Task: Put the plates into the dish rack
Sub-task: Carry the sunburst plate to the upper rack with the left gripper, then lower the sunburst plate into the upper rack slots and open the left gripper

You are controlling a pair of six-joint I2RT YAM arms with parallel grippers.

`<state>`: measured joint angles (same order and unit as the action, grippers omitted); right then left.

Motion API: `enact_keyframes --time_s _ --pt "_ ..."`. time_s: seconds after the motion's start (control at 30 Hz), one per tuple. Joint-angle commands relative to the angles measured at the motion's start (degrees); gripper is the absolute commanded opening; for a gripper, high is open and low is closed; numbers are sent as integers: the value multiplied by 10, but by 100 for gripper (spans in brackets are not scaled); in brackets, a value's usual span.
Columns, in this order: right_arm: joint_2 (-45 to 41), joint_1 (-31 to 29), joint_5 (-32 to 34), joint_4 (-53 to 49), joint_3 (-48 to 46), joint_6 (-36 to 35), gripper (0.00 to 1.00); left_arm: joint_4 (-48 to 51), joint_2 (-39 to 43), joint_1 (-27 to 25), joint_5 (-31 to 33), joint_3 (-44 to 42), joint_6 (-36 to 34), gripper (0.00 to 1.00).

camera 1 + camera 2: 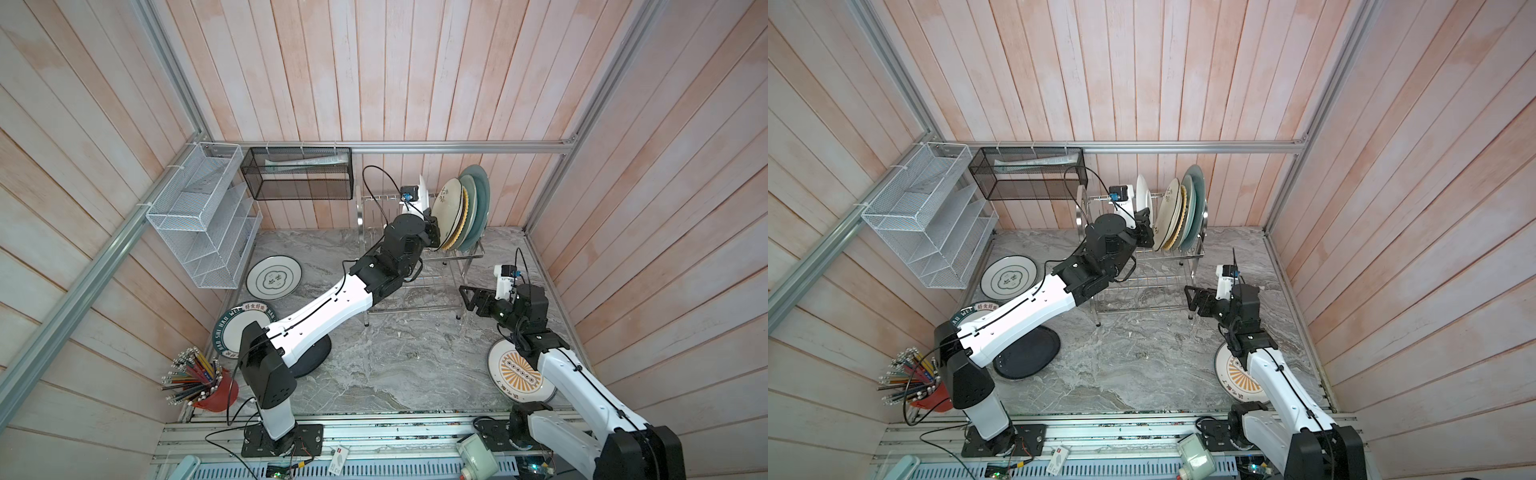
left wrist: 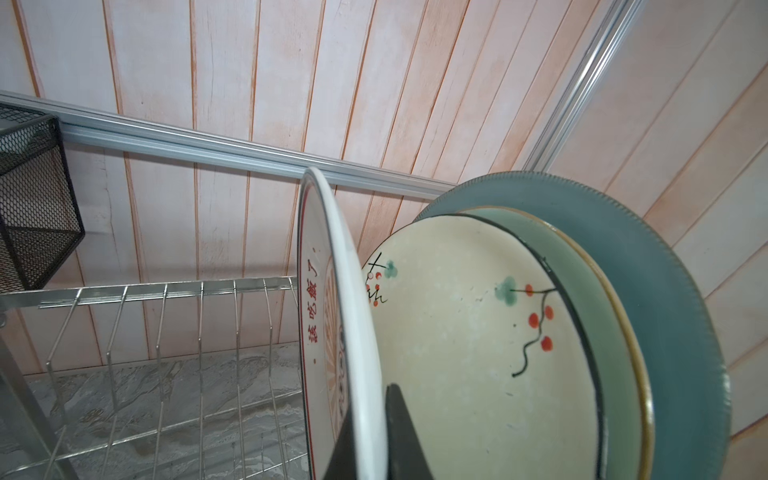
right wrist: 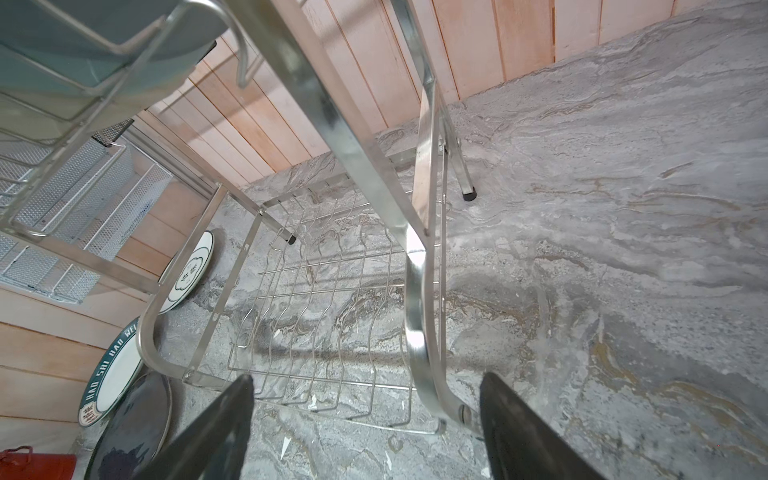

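My left gripper (image 2: pixel 368 440) is shut on the rim of a white orange-sunburst plate (image 2: pixel 332 311), holding it upright over the dish rack's (image 1: pixel 415 286) top tier, just left of the cream floral plate (image 2: pixel 457 332). Behind that stand yellow, pale green (image 1: pixel 469 199) and grey-blue (image 1: pixel 481 195) plates. My right gripper (image 3: pixel 365 415) is open low at the rack's right end; its arched tube (image 3: pixel 419 332) lies between the fingers. Flat on the table are a green-ringed plate (image 1: pixel 274 277), a lettered plate (image 1: pixel 232 328), a black plate (image 1: pixel 311 353) and another sunburst plate (image 1: pixel 515 370).
A white mesh organiser (image 1: pixel 203 216) hangs on the left wall and a black mesh basket (image 1: pixel 297 174) on the back wall. A red cup of pencils (image 1: pixel 208 382) stands at the front left. My left arm reaches over the lettered and black plates.
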<state>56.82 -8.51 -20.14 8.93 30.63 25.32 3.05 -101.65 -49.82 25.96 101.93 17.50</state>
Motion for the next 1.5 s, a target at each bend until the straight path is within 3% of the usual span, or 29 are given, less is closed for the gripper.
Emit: enact_keyframes --time_s 0.0,0.17,0.4,1.03,1.2,1.47 --pt "-11 1 -14 -8 -5 1 86 -6 -13 -7 30 38 -15 0" --pt "-13 2 -12 -10 -1 4 86 13 -26 -11 46 46 -17 0" --pt "-11 2 -13 -10 -1 6 86 9 -35 -33 94 52 -74 0" --pt "-17 2 -8 -23 9 5 86 43 -53 -32 116 47 -56 0" --pt "-19 2 -7 -29 14 4 87 43 -51 -31 112 40 -49 20" --pt "-33 3 -1 -40 23 6 87 36 -47 -28 95 41 -46 28"
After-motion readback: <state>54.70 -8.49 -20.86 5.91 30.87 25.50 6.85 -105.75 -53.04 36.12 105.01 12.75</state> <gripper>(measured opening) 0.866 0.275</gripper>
